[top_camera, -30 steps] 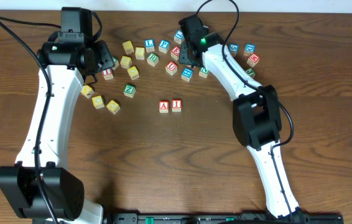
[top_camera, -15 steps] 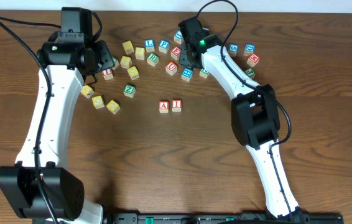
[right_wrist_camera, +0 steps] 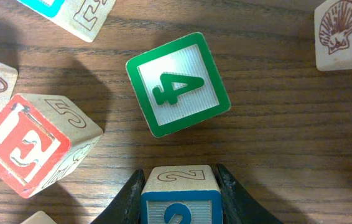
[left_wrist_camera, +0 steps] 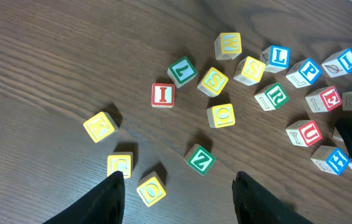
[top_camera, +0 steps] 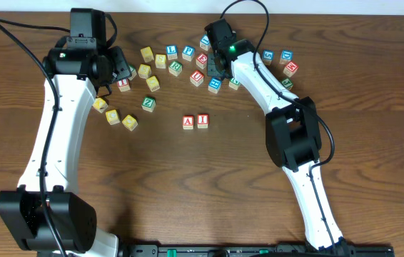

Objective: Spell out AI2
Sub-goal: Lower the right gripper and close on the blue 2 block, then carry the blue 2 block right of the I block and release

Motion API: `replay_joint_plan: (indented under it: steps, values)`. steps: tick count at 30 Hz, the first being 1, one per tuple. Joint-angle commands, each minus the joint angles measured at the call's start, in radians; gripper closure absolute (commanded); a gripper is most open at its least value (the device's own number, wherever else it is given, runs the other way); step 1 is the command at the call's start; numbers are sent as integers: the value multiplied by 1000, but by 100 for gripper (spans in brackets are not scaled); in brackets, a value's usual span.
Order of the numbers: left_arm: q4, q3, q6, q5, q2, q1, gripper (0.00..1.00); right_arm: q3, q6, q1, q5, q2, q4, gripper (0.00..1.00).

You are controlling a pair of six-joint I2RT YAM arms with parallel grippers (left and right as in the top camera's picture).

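A red A block (top_camera: 188, 122) and a red I block (top_camera: 202, 121) stand side by side mid-table. My right gripper (right_wrist_camera: 180, 198) is closing on a blue 2 block (right_wrist_camera: 180, 186) that rests on the wood, one finger on each side of it. In the overhead view the right gripper (top_camera: 221, 70) is among the back blocks and covers the 2 block. My left gripper (left_wrist_camera: 177, 180) is open and empty above yellow blocks at the left; it also shows in the overhead view (top_camera: 113, 68).
A green 4 block (right_wrist_camera: 178, 84) lies just ahead of the 2 block, and a red E block (right_wrist_camera: 27, 149) lies to its left. Several letter blocks (top_camera: 177, 66) are scattered along the back. A green Z block (left_wrist_camera: 199, 159) and a yellow O block (left_wrist_camera: 151, 190) lie under the left gripper.
The right arm has shifted very slightly near the back blocks. The left arm and the A and I blocks have not moved.
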Motion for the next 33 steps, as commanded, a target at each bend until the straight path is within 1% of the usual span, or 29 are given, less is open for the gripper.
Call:
replay_joint_plan:
  steps: [1, 8, 13, 20, 22, 27, 30, 33]
  values:
    - [-2, 14, 6, -5, -3, -2, 45, 22, -34, 1, 14, -18, -8, 75]
    - [-1, 14, 6, -6, -3, -1, 45, 22, -34, 3, 14, -121, -10, 76]
    - [1, 14, 6, -6, -3, -2, 45, 22, -34, 3, 5, -236, -81, 80]
    - [1, 14, 6, -6, -3, -2, 45, 22, -33, 8, -62, -404, -356, 82]
    - [1, 14, 6, -5, -3, -2, 45, 22, -33, 11, -64, -427, -440, 80]
    - [1, 14, 6, -5, -3, -2, 45, 4, -33, 23, -66, -424, -604, 80]
    - [1, 14, 6, -5, -3, -2, 45, -71, -11, 42, -68, -420, -600, 80]
    - [1, 14, 6, -5, -3, -2, 45, -181, 16, 65, -68, -418, -532, 80]
